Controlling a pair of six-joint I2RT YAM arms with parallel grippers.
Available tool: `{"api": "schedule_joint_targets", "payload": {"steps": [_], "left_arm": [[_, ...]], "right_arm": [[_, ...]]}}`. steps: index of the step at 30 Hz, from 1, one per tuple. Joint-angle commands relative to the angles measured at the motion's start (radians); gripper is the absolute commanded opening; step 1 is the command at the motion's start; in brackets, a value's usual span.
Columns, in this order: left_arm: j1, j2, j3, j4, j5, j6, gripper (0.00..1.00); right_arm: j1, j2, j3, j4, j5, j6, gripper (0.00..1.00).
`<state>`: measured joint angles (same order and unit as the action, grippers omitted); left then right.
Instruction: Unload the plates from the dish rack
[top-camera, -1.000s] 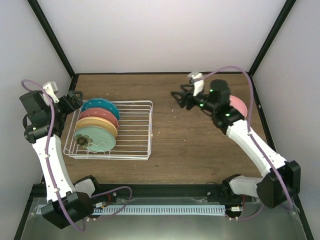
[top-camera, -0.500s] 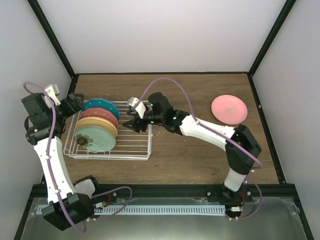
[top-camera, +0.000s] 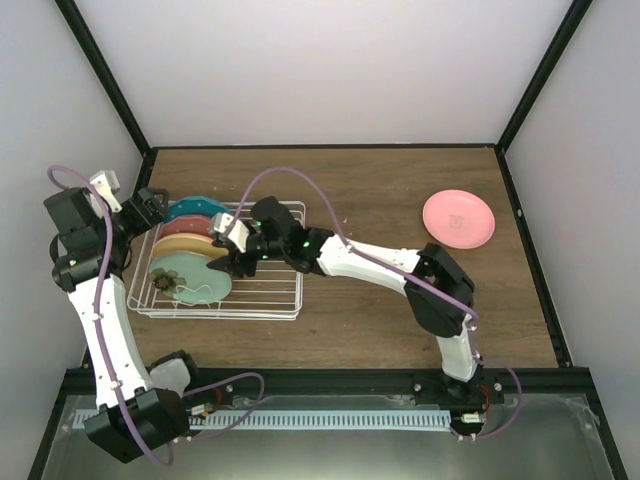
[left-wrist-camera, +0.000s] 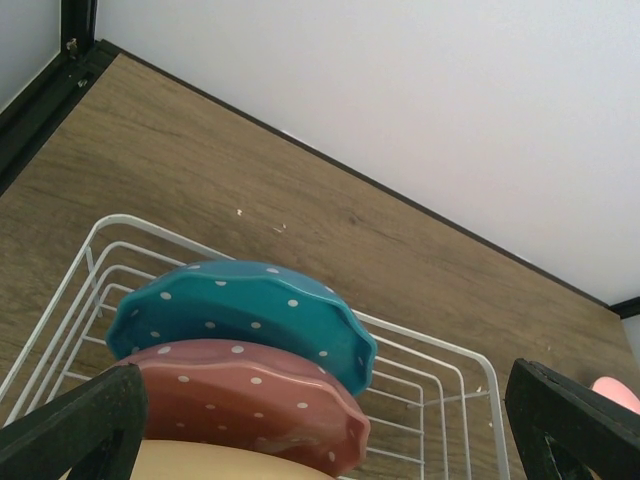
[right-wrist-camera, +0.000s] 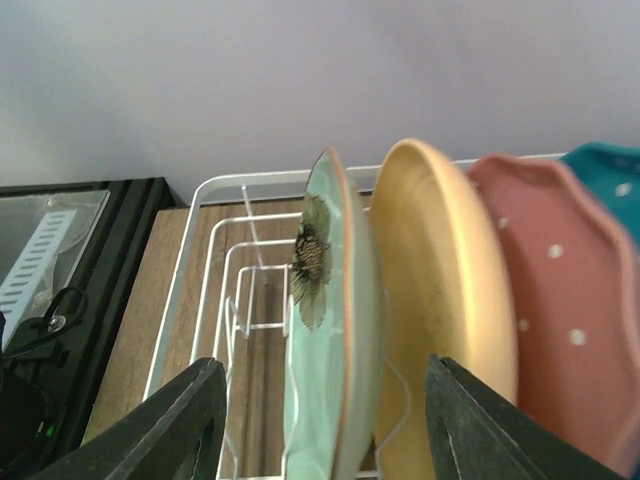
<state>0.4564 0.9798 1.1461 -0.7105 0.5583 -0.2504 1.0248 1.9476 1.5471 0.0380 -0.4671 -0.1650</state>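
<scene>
The white dish rack (top-camera: 270, 285) holds four upright plates: teal-blue dotted (top-camera: 197, 208), salmon-red dotted (top-camera: 188, 226), orange-yellow (top-camera: 183, 246) and mint green with a flower (top-camera: 190, 280). The pink plate (top-camera: 458, 218) lies flat on the table at the right. My right gripper (top-camera: 218, 262) is open at the plates' right edges. In the right wrist view its jaws (right-wrist-camera: 330, 440) straddle the rim of the mint plate (right-wrist-camera: 335, 330), with the orange-yellow plate (right-wrist-camera: 450, 300) beside it. My left gripper (top-camera: 155, 203) is open and empty behind the rack's far left corner, above the teal plate (left-wrist-camera: 240, 305).
The rack's right half (top-camera: 280, 250) has only bare wires. Black frame posts and grey walls bound the wooden table (top-camera: 380, 300). The right arm stretches across the table's middle from its base (top-camera: 460, 380). The left arm stands along the left wall.
My right arm has swung left from beside the pink plate across the table to the rack, and its open jaws now sit at the mint plate. The left arm has barely moved.
</scene>
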Motion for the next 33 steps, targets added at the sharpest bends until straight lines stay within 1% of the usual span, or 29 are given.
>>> {"api": "schedule_joint_targets", "payload": {"steps": [1, 9, 15, 23, 28, 30, 33], "left_arm": [[0.000, -0.004, -0.011, 0.013, 0.009, 0.006, 1.00], [-0.001, -0.007, -0.013, 0.009, 0.011, 0.007, 1.00], [0.000, -0.011, -0.016, 0.001, 0.014, 0.008, 1.00], [0.000, -0.013, -0.010, -0.014, 0.023, 0.010, 1.00], [0.000, -0.014, -0.010, -0.016, 0.024, 0.007, 1.00], [-0.001, -0.013, -0.011, -0.015, 0.025, 0.005, 1.00], [-0.001, -0.013, -0.015, -0.013, 0.028, 0.001, 1.00]], "right_arm": [[0.028, 0.039, 0.060, 0.020, 0.024, -0.006, 0.55], [0.040, 0.103, 0.105, 0.023, 0.056, -0.006, 0.54], [0.040, 0.143, 0.106, 0.051, 0.088, 0.001, 0.54], [0.051, 0.181, 0.103, 0.060, 0.107, 0.001, 0.46], [0.056, 0.167, 0.075, 0.076, 0.108, 0.014, 0.40], [0.059, 0.157, 0.061, 0.089, 0.111, 0.013, 0.34], [0.060, 0.153, 0.064, 0.076, 0.110, 0.011, 0.22]]}}
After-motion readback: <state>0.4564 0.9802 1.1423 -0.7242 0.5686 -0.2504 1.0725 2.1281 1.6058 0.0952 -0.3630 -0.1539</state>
